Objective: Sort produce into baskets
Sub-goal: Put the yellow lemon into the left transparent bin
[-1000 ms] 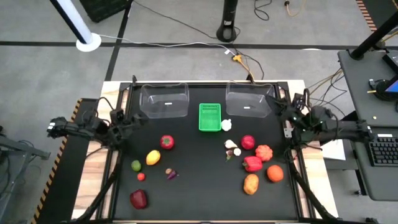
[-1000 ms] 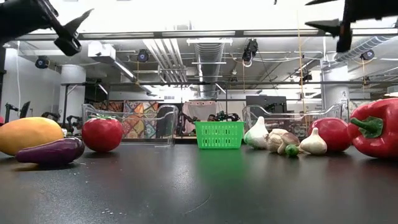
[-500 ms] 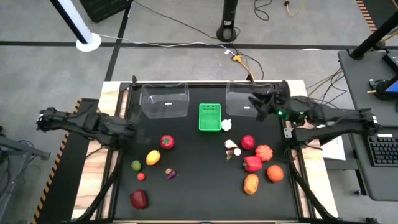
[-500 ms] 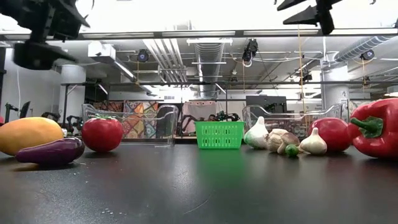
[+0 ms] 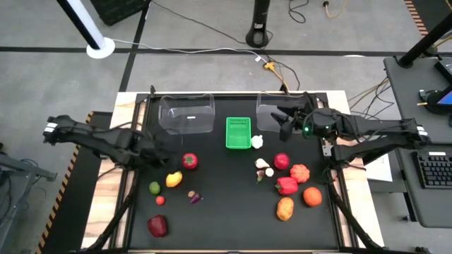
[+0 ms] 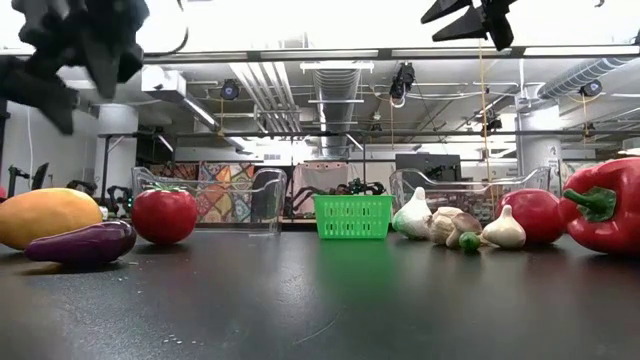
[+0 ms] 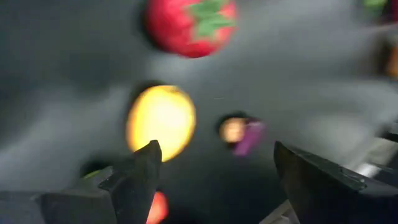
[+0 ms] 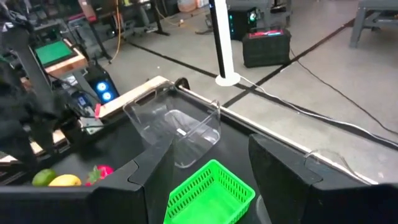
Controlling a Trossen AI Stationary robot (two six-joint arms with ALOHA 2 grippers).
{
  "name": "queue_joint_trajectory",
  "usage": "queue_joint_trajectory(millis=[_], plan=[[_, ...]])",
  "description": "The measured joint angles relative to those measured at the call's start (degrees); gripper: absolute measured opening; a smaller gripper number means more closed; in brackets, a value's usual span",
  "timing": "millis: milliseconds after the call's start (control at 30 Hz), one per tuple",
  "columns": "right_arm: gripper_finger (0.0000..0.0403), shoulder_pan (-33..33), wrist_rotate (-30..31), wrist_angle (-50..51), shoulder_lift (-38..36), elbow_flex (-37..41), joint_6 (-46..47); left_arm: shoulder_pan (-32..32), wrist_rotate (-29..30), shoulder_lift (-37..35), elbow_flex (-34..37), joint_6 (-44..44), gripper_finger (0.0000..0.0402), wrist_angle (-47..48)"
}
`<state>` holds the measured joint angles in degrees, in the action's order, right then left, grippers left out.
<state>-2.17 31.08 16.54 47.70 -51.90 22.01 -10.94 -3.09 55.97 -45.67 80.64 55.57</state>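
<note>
Toy produce lies on the black table: a red tomato (image 5: 189, 161), a yellow fruit (image 5: 174, 178), a lime (image 5: 154, 188), a small purple eggplant (image 5: 194, 197) and a red apple (image 5: 157, 226) on the left; garlic (image 5: 263, 166), red peppers (image 5: 286, 185) and orange pieces (image 5: 312, 196) on the right. Two clear bins (image 5: 186, 113) (image 5: 281, 113) and a green basket (image 5: 238, 132) stand at the far side. My left gripper (image 5: 164, 146) is open above the table, left of the tomato; the yellow fruit (image 7: 160, 119) lies below it. My right gripper (image 5: 281, 121) is open above the right bin.
The arms' dark frames run along the table's left and right edges. The middle and near strip of the table are bare black surface (image 5: 226, 212). A white garlic piece (image 5: 257, 142) lies beside the green basket.
My left gripper has swung from the table's left edge toward the tomato and yellow fruit. My right gripper has swung from the table's right edge toward the left, to above the right clear bin. No produce has moved.
</note>
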Motion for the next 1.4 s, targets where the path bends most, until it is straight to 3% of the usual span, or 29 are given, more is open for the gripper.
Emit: queue_joint_trajectory(millis=[767,933,1200,1400], plan=[[0.0196,0.0,-0.2,1.0,-0.4,-0.2,0.5,-2.6,1.0,22.4,0.7,-13.9,0.0289,-3.9],[0.0196,0.0,-0.2,1.0,-0.4,-0.2,0.5,-2.9,1.0,24.9,0.7,-14.9,0.0263,-4.1],[0.0196,0.0,-0.2,1.0,-0.4,-0.2,0.5,-3.0,1.0,26.4,0.6,-16.3,0.0184,-5.1],[0.0196,0.0,-0.2,1.2,-0.4,-0.2,0.5,-3.0,-1.4,22.8,-4.3,-19.7,0.0181,-2.5]])
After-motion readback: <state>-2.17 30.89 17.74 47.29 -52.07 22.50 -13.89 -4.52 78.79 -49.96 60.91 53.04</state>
